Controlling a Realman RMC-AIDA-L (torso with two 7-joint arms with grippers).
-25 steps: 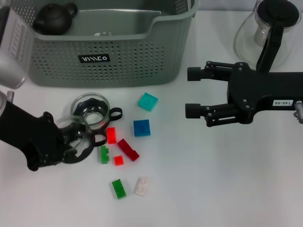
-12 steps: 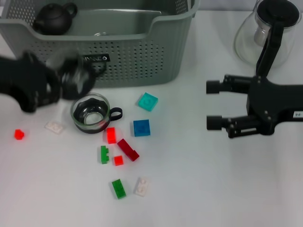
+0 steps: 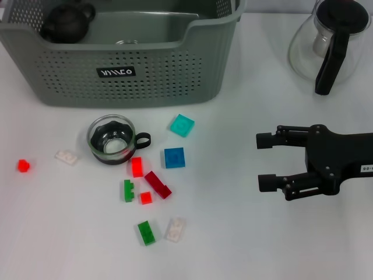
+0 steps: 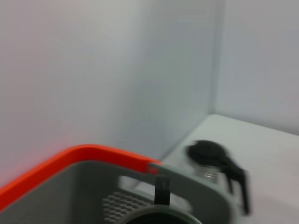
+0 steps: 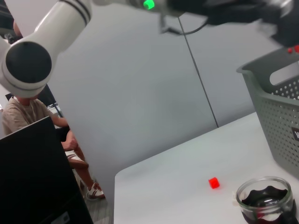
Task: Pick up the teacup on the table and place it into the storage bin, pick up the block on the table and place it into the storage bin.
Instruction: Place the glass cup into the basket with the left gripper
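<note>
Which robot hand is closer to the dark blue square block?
The right. The right gripper hangs open over bare table beside the dark blue square block. The left gripper is out of the head view, up above the grey-green perforated storage bin.

White table (image 3: 245,233) before plain grey walls (image 5: 140,93).

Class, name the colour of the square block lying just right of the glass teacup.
Blue block, beside the teacup; clearest in the head view.
</note>
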